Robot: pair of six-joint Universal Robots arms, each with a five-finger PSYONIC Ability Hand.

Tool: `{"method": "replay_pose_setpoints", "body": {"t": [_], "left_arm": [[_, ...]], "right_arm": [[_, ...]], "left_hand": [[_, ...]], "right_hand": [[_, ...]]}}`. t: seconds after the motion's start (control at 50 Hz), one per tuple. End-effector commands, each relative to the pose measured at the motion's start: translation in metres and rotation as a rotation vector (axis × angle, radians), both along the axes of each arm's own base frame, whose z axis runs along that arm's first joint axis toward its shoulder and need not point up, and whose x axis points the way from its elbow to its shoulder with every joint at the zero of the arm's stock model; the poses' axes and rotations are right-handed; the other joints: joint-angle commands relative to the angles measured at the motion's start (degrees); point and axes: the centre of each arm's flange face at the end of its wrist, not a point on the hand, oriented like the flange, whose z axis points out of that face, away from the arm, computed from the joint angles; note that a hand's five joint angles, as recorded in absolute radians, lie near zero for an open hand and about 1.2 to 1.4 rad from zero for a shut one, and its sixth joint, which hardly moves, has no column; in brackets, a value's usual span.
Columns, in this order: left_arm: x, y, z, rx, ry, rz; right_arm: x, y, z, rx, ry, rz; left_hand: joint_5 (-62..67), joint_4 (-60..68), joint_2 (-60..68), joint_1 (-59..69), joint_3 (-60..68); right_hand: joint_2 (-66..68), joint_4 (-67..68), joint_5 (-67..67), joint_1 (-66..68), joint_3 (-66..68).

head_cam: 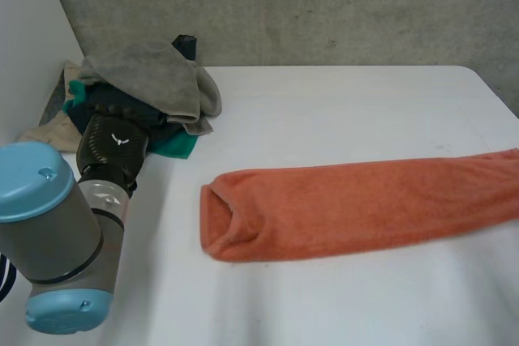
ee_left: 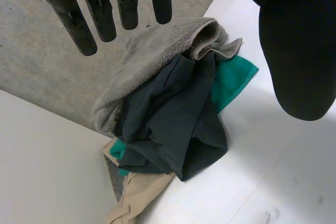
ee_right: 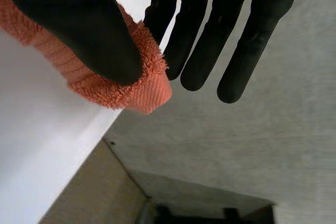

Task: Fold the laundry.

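At right robot hand [ee_right: 79,30], pinched orange towel [ee_right: 144,87]

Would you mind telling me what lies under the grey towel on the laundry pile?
Under the grey towel lie a dark garment, a green cloth and a beige cloth; whatever lies deeper is covered.

Bright, even light, probably overhead; white table [head_cam: 340,111] washed pale; soft shadow under orange towel [head_cam: 357,208].

Nubby orange terry towel [head_cam: 357,208], smooth matt white table [head_cam: 340,111]
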Motion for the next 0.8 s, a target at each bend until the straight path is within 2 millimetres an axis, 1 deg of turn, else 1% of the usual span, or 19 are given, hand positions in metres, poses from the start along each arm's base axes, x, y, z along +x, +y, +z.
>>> {"method": "replay_pose_setpoints", "body": {"t": [0.02,0.04,0.1,0.12,0.18,0.2,0.22,0.26,0.34,0.42,0.52,0.54,0.56,0.58,0.62,0.64,0.7,0.72,0.8], "left_arm": [[0.003,0.003,0.001,0.001,0.002,0.007],[0.004,0.003,0.002,-0.001,0.003,0.007],[0.004,0.005,0.005,-0.006,0.006,0.005],[0.004,0.006,0.006,-0.01,0.008,0.003],[0.004,0.006,0.01,-0.021,0.013,0.003],[0.004,0.007,0.011,-0.024,0.015,0.003],[0.004,0.007,0.013,-0.028,0.018,0.004],[0.004,0.008,0.014,-0.028,0.018,0.002],[0.003,0.011,0.014,-0.026,0.018,-0.004],[0.002,0.014,0.011,-0.017,0.013,-0.013],[-0.007,0.016,0.014,-0.029,0.018,-0.044],[-0.008,0.016,0.015,-0.035,0.018,-0.046],[-0.01,0.015,0.017,-0.043,0.023,-0.05],[-0.011,0.015,0.02,-0.052,0.028,-0.053],[-0.019,0.013,0.031,-0.084,0.047,-0.07],[-0.022,0.014,0.033,-0.093,0.053,-0.079],[-0.04,0.018,0.042,-0.122,0.082,-0.133],[-0.045,0.02,0.044,-0.127,0.092,-0.151],[-0.071,0.025,0.049,-0.134,0.162,-0.248]], "right_arm": [[0.095,0.018,0.033,-0.093,0.003,0.238],[0.12,0.026,0.037,-0.106,-0.019,0.302],[0.16,0.043,0.042,-0.124,-0.049,0.415],[0.192,0.058,0.047,-0.141,-0.063,0.51],[0.238,0.087,0.052,-0.163,-0.082,0.667],[0.265,0.109,0.053,-0.172,-0.091,0.769],[0.278,0.12,0.051,-0.172,-0.096,0.82],[0.311,0.151,0.036,-0.142,-0.105,0.96],[0.351,0.198,-0.001,-0.063,-0.103,1.144],[0.368,0.229,-0.028,0.004,-0.095,1.23],[0.37,0.236,-0.04,0.048,-0.09,1.231],[0.369,0.236,-0.039,0.049,-0.095,1.227],[0.366,0.236,-0.037,0.057,-0.112,1.225],[0.366,0.238,-0.034,0.057,-0.125,1.226],[0.362,0.239,-0.024,0.053,-0.166,1.217],[0.356,0.233,-0.001,0.028,-0.234,1.189],[0.335,0.208,0.036,-0.006,-0.379,1.086],[0.318,0.19,0.056,-0.014,-0.482,1.01],[0.287,0.165,0.062,0.085,-0.717,0.85]], "left_hand": [[-0.6,-0.5,-0.73,0.21,-1.02],[-0.6,-0.5,-0.73,0.21,-1.02],[-0.76,-0.67,-0.89,0.04,-1.19],[-0.76,-0.67,-0.89,0.04,-1.19],[-0.76,-0.67,-0.89,0.04,-1.19],[-0.76,-0.67,-0.89,0.04,-1.19],[-0.76,-0.67,-0.89,0.04,-1.19],[-0.76,-0.67,-0.89,0.04,-1.19],[-0.76,-0.67,-0.89,0.04,-1.19],[-1.1,-1.01,-1.23,-0.3,-1.52],[-1.27,-1.18,-1.4,-0.47,-1.69],[-1.27,-1.18,-1.4,-0.47,-1.69],[-1.27,-1.18,-1.4,-0.47,-1.69],[-1.27,-1.18,-1.4,-0.47,-1.69],[-1.27,-1.18,-1.4,-0.47,-1.69],[-1.27,-1.18,-1.4,-0.47,-1.69],[-1.27,-1.18,-1.4,-0.47,-1.69],[-1.27,-1.18,-1.4,-0.47,-1.69],[-0.93,-0.84,-1.06,-0.13,-1.36]], "right_hand": [[12.57,11.2,14.45,16.4,11.72],[12.57,11.2,14.45,16.4,11.72],[12.57,11.2,14.45,16.4,11.72],[12.57,11.2,14.45,16.4,11.72],[12.57,11.2,14.45,16.4,11.72],[12.57,11.2,14.45,16.4,11.72],[12.57,11.2,14.45,16.4,11.72],[12.57,11.2,14.45,16.4,11.72],[12.57,11.2,14.45,16.4,11.72],[12.57,11.2,14.45,16.4,11.72],[12.57,11.2,14.45,16.4,11.72],[0.97,-0.4,2.85,4.8,0.12],[-35.45,-36.82,-33.57,-31.62,-36.29],[-51.47,-52.83,-49.59,-47.63,-52.31],[-57.43,-58.8,-55.55,-53.6,-58.28],[-57.43,-58.8,-55.55,-53.6,-58.28],[-57.43,-58.8,-55.55,-53.6,-58.28],[-57.43,-58.8,-55.55,-53.6,-58.28],[-57.43,-58.8,-55.55,-53.6,-58.28]]}}
